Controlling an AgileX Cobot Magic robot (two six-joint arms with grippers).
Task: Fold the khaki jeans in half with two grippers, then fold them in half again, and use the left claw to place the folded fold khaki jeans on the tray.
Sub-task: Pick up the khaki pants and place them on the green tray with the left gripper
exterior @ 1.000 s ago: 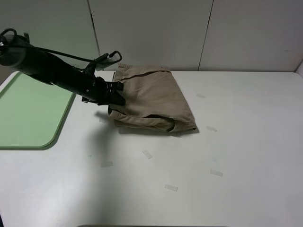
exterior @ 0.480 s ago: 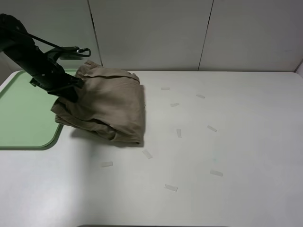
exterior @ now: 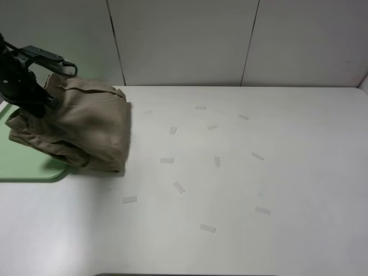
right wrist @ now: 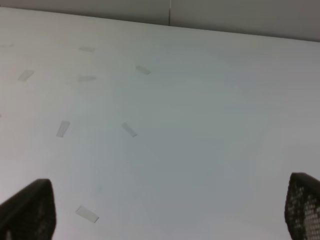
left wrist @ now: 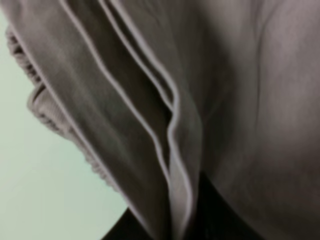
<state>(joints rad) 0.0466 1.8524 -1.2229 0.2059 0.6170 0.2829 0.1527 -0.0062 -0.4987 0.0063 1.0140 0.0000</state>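
Left claw [exterior: 39, 104] clamped shut on the far-left edge of the khaki jeans [exterior: 80, 129], seen from the high view at the far left of the table [exterior: 241, 190]. Folded bundle hanging partly over the tray [exterior: 23, 168], its left part above the green surface and its right part over the white table, lower-right corner past the tray's rim. Small strips of tape [exterior: 178, 187] scattered across the table to the right, well apart from the cloth.

From the left wrist view, close and blurred: khaki folds stacked in layers, pale hemmed edges running side by side, gathered elastic waistband [left wrist: 35, 107] bunched at one side over mint green. Claw tips themselves dark at the bottom, either side of the pinched cloth.

From the right wrist view: right claw [right wrist: 165, 212] spread wide and empty, only bare table and tape beneath.

Likely trouble: release here would probably leave the bundle straddling the rim, half off the tray. Drag across the rim could also peel the lower layers open and undo the fold, since only one edge is pinched and the rest sags loose.
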